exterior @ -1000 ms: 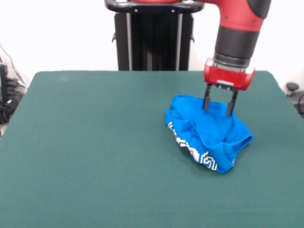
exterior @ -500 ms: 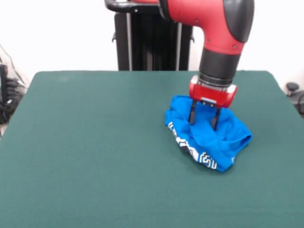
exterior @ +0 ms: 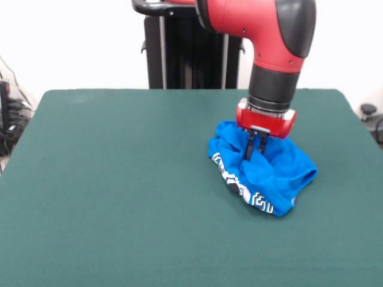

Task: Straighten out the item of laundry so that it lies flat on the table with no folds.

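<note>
The gripper (exterior: pixel 255 154) is pinched tight on the crumpled blue shirt (exterior: pixel 269 173), right of the picture's middle.

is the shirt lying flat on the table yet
No, the blue shirt is still a crumpled heap on the green table, with the end effector pinched shut on a fold at its top.

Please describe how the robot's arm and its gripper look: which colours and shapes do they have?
The arm is a thick rounded red shell with black joint caps and a black cylindrical wrist. Below sits a red block, from which the gripper extends as two thin black fingers.
</note>
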